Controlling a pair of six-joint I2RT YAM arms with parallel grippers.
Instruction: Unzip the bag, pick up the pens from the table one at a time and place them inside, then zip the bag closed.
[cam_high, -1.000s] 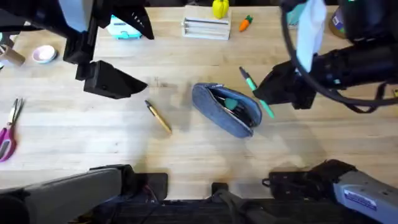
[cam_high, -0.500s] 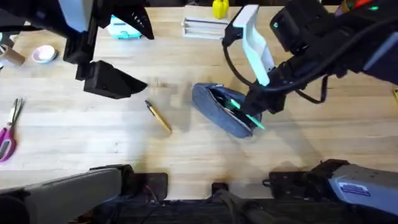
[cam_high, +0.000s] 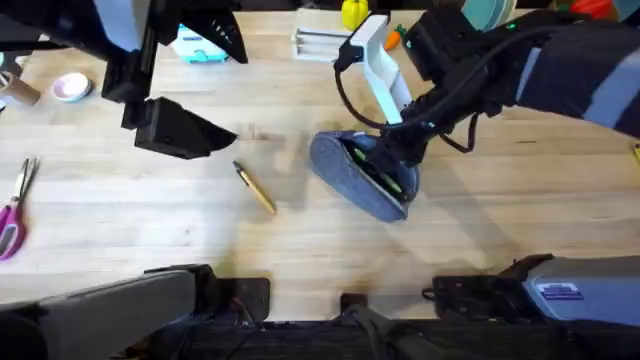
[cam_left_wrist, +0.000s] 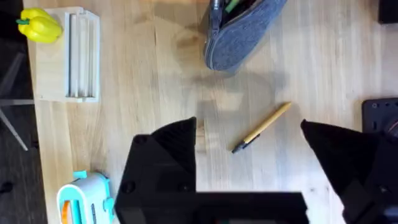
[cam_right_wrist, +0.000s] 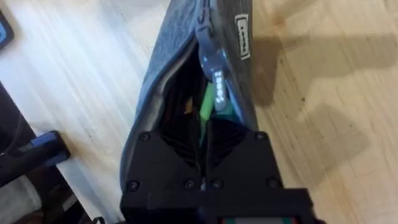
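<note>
The right claw (cam_right_wrist: 205, 146) pinched the green pen (cam_right_wrist: 208, 102) inside the open bag (cam_high: 362, 175) to drop it there; the left claw (cam_left_wrist: 249, 149) was spread, idle.

Bright, even light leaves soft shadows on the table (cam_high: 300, 240), while the near arms blur darkly overhead.

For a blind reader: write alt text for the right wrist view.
The right gripper pushes a slim green pen into the open mouth of a blue-grey fabric pencil pouch, which lies on a pale wooden plank table.
</note>
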